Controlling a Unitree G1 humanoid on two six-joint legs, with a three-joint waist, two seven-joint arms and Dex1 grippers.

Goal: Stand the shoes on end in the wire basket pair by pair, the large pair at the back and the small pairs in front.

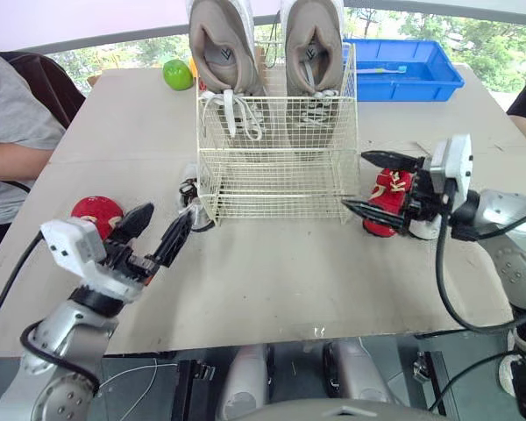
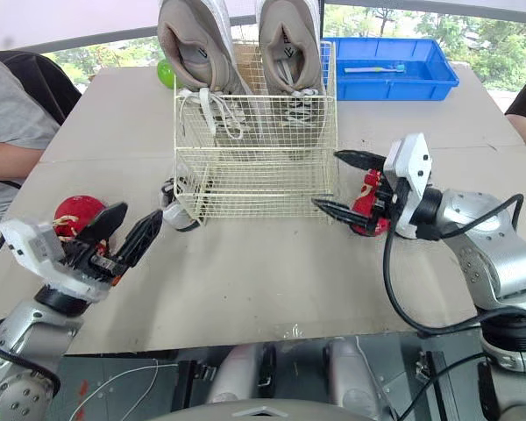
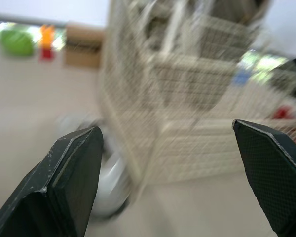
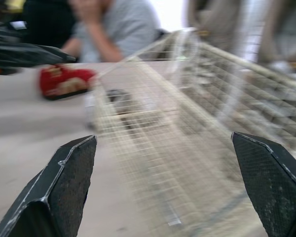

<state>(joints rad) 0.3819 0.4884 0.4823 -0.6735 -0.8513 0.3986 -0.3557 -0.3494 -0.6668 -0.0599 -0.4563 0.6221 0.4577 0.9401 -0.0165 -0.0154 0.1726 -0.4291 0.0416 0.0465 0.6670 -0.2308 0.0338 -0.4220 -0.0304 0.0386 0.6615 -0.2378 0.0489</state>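
Large grey pair (image 1: 261,48) stands on end at the 12 o'clock side of the wire basket (image 1: 272,189), so the back row looks done and the front tier is free for small pairs. Small shoes are on the bench (image 1: 272,281): one red shoe (image 1: 96,213) at the basket's 8 o'clock, the other red shoe (image 1: 390,197) at 3 o'clock, and a pale small shoe (image 1: 193,200) touching the 7 o'clock corner, its mate possibly behind the right-side red one, hard to tell. Left hand (image 1: 168,215) hovers near the pale shoe, fingers apart and empty. Right hand (image 1: 355,181) sits spread wide and empty near the red shoe at 3 o'clock, likely lining up a grab.
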